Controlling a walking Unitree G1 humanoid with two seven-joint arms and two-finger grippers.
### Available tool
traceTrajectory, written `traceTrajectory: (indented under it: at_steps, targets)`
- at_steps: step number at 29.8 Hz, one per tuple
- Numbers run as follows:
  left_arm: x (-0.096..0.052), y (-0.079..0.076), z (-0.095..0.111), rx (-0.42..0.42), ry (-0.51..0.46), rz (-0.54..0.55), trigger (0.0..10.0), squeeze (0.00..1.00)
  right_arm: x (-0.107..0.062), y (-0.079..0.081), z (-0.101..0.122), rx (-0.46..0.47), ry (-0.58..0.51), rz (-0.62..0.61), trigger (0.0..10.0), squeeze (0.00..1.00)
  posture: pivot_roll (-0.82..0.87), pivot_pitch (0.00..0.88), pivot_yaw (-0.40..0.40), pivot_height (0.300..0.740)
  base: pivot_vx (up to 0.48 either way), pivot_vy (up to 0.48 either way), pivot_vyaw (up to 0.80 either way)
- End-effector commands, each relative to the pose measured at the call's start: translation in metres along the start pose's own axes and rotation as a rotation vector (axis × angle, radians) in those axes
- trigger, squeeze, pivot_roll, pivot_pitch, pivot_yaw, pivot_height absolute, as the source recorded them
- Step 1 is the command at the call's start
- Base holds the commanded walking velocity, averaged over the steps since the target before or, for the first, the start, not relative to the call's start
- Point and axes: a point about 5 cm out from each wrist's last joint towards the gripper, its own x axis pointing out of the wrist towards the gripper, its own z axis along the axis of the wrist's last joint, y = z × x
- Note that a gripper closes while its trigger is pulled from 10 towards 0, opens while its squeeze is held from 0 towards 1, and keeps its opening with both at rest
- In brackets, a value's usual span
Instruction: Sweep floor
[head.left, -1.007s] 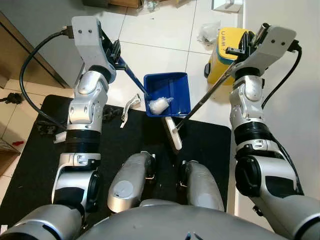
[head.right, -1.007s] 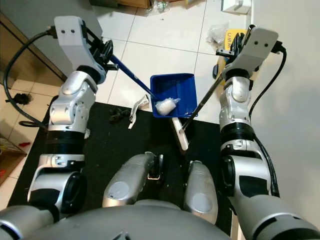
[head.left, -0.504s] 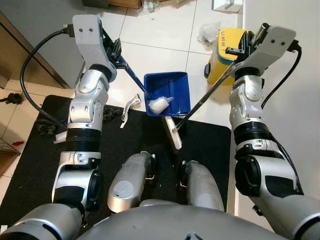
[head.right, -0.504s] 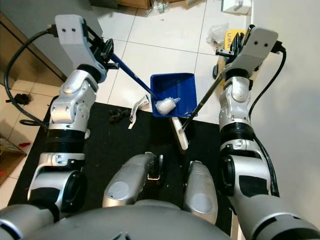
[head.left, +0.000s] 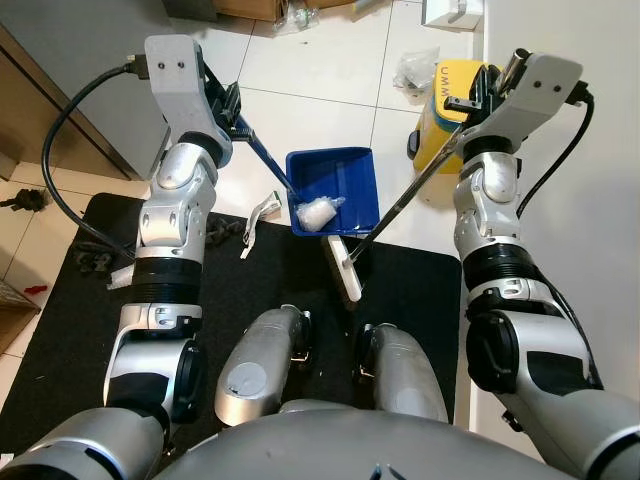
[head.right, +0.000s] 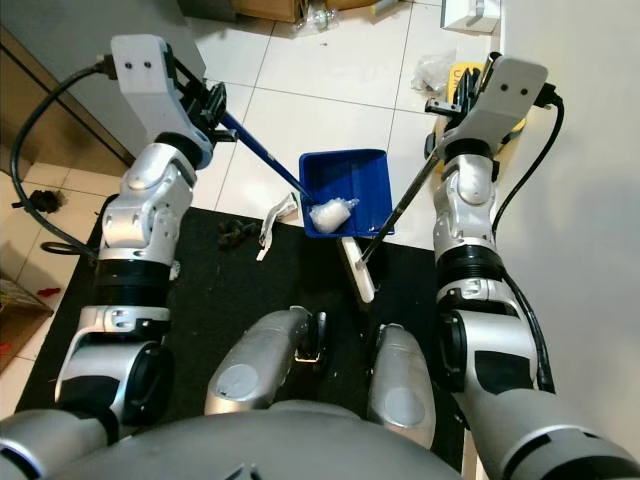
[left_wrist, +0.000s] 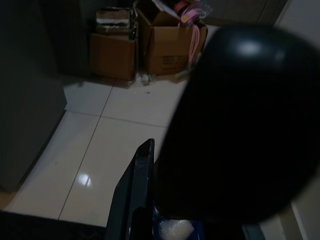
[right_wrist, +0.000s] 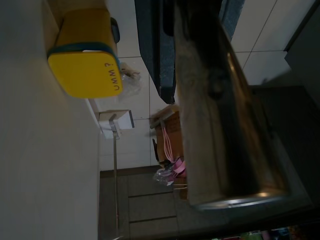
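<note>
A blue dustpan (head.left: 340, 180) rests on the white tile floor at the far edge of the black mat (head.left: 80, 330). A white crumpled wad (head.left: 317, 212) lies inside it. Its long blue handle (head.left: 265, 155) slants up to my left gripper (head.left: 232, 104), which is shut on it. My right gripper (head.left: 478, 100) is shut on the broom's metal handle (head.left: 410, 190). The pale broom head (head.left: 343, 268) sits on the mat just in front of the dustpan's lip. In the right wrist view the metal handle (right_wrist: 225, 125) runs close along the fingers.
A yellow bin (head.left: 450, 85) stands on the tiles under my right arm, by the wall. A white scrap (head.left: 262, 210) and dark debris (head.left: 228, 228) lie left of the dustpan. A plastic bag (head.left: 412, 68) lies further back. Cardboard boxes (left_wrist: 170, 45) stand beyond.
My right wrist has leaned a little to the left with the broom handle. The dustpan, the wad and the broom head stay where they were.
</note>
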Motion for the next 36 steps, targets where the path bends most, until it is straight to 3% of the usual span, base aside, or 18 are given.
traceTrajectory:
  at_steps: [1,36]
  targets:
    - [0.0002,0.0002,-0.0023,-0.016,-0.003,0.015,10.0,0.0,-0.0003,0.0007,0.0024,0.002,-0.027,0.004,10.0,0.0,0.2,0.0,0.023,0.74,0.0,0.0,0.0]
    - [0.0013,0.002,-0.0059,-0.032,0.007,0.045,10.0,0.0,-0.0006,0.0027,-0.0012,-0.002,-0.007,0.011,10.0,0.0,0.19,0.0,0.019,0.74,0.0,0.0,0.0]
